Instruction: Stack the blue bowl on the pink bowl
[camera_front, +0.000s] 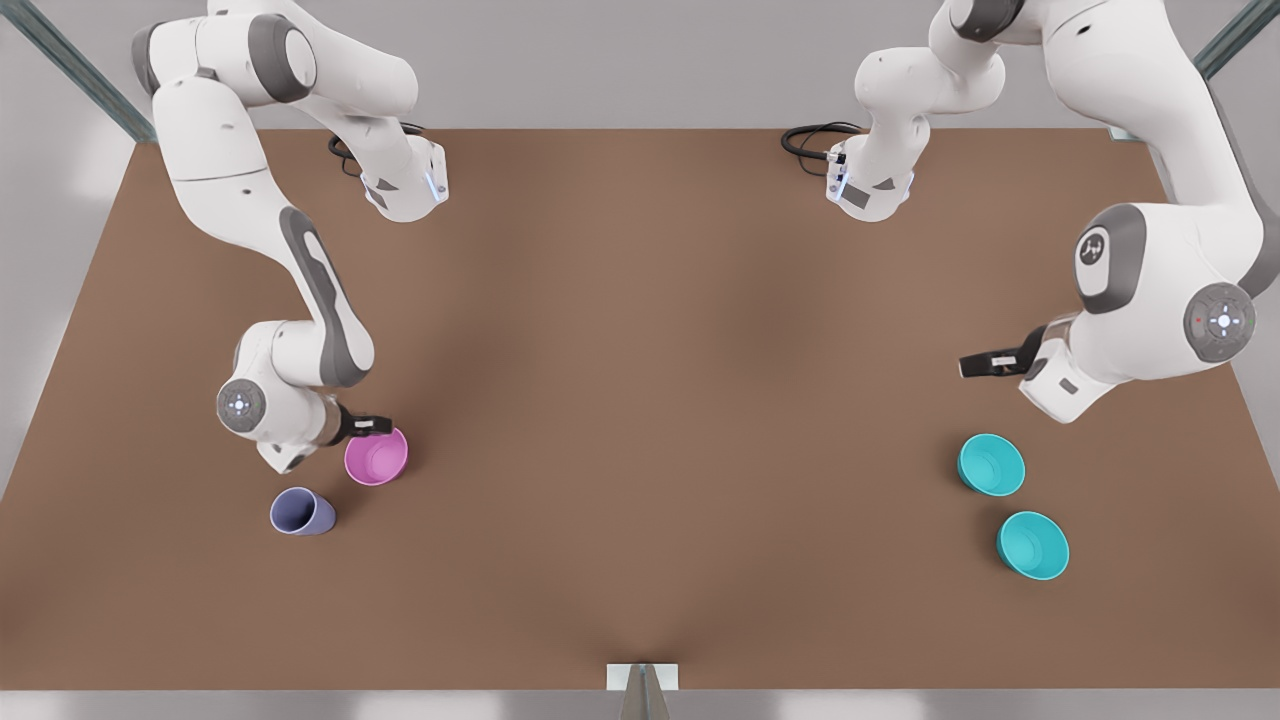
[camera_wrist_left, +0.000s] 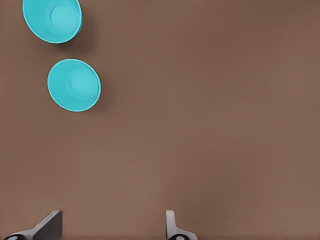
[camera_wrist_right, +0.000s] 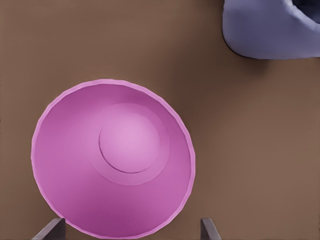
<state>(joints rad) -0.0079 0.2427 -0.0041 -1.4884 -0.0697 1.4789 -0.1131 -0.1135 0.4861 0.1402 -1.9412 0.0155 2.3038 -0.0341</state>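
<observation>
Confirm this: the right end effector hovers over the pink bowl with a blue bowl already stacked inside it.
Wrong in one respect. The right end effector does hover over the pink bowl, but the right wrist view shows it empty. Both blue bowls sit on the table, near the left end effector.

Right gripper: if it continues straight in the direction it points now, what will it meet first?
Probably the pink bowl: the right gripper hangs open just above it, fingers either side of its rim.
</observation>
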